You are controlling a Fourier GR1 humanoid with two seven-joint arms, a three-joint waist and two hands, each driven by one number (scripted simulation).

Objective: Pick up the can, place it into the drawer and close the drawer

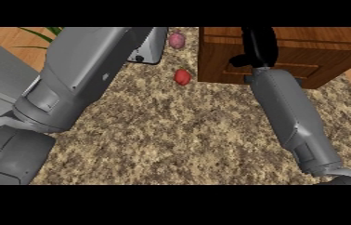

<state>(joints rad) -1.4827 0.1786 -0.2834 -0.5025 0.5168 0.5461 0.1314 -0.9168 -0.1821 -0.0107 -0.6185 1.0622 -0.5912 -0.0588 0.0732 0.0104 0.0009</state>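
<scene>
A wooden drawer unit [308,56] stands on the speckled counter at the upper right. My right hand [258,45] reaches up against it, fingers straight along its front and top edge, thumb out to the left, holding nothing. The can shows nowhere in the head view. I cannot tell whether the drawer stands open or shut, because the hand and forearm cover part of it. My left forearm [82,75] rises along the left side, and its hand lies beyond the upper edge.
A small red object [182,76] lies on the counter just left of the drawer unit. A pinkish round object [177,40] sits farther back. A grey appliance [151,47] stands behind the left forearm. A green plant [41,33] shows at the far left.
</scene>
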